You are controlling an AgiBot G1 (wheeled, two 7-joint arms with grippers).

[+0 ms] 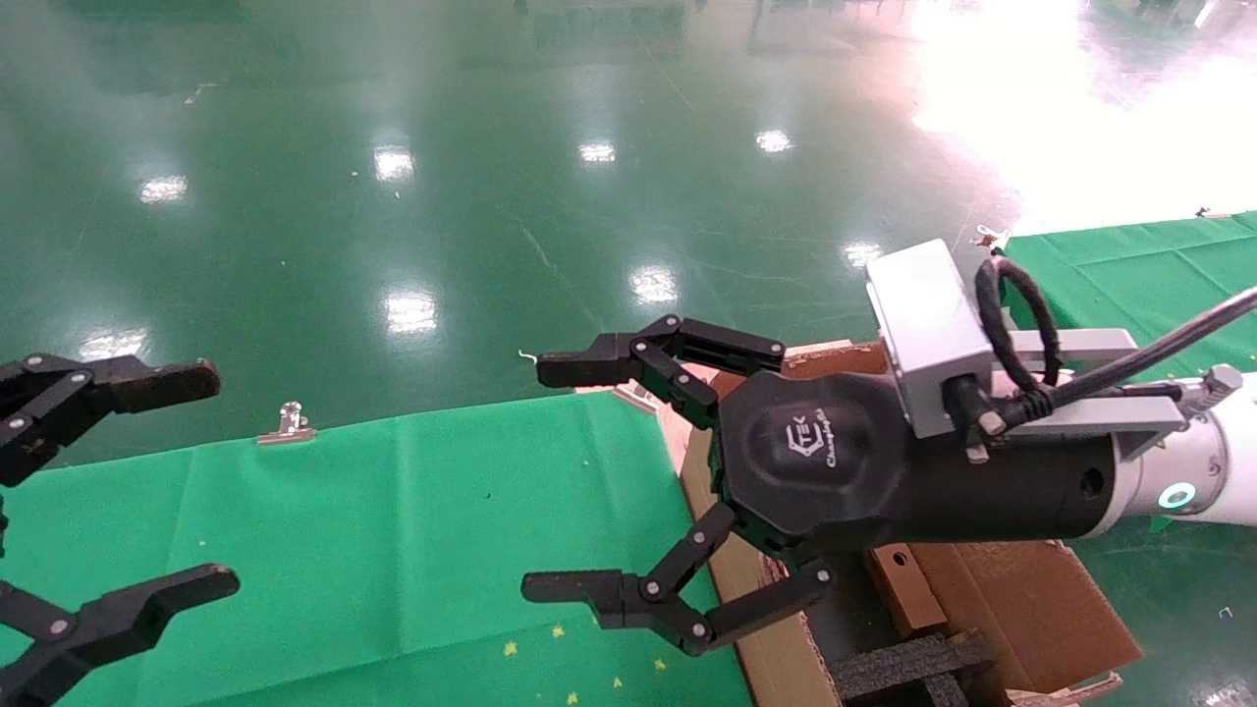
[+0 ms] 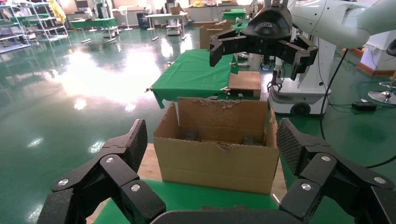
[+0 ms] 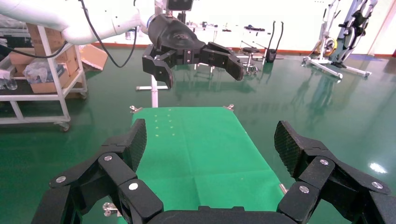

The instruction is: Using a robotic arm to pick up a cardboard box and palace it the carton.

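Glossy green flooring (image 1: 442,196) spreads behind a green-clothed surface (image 1: 393,550). From the right edge of the head view, the robotic arm (image 1: 1193,471) reaches over the carton (image 1: 1011,599), its right claw (image 1: 555,481) spread wide and holding nothing above the cloth beside the carton. Much of the carton hides beneath the black wrist; only a flap, a wall edge and some black foam (image 1: 908,668) show. At the left edge the left claw (image 1: 187,481) hangs released too, its arm cut off. From the left wrist, the carton's ragged flaps stand open, its interior dim. No small cardboard box can be made out plainly.
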